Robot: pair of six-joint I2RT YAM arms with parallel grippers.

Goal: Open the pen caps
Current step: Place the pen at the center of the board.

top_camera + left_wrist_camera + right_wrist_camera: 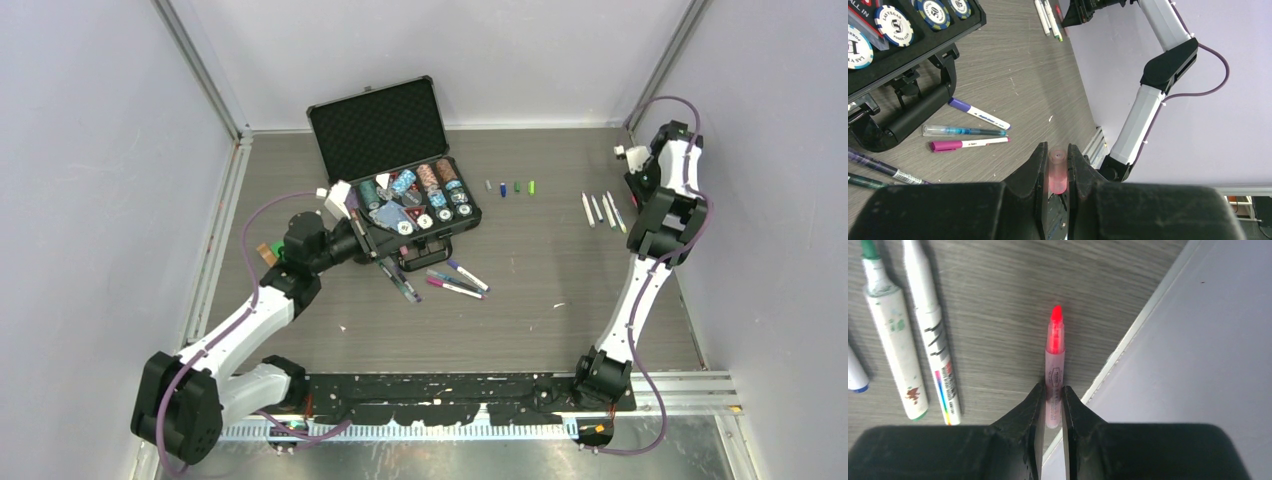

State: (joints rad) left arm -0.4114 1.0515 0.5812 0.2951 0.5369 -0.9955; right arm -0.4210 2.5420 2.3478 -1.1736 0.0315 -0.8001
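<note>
Partly hidden, pink cap point(1057, 176) in left claw point(1056, 151), pen point(1055, 347) in right claw point(1053, 390)

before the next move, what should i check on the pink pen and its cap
1. Left pincer shut on the pink cap: ok.
2. Right pincer shut on the pink pen: ok.
3. Cap off, pen tip bare: ok.
4. Free table beside the row of loose caps for the set-down: ok.
5. Held pen apart from the wall beside it: ok.
6. Every pen opened: not ok, capped pens lie by the case.
</note>
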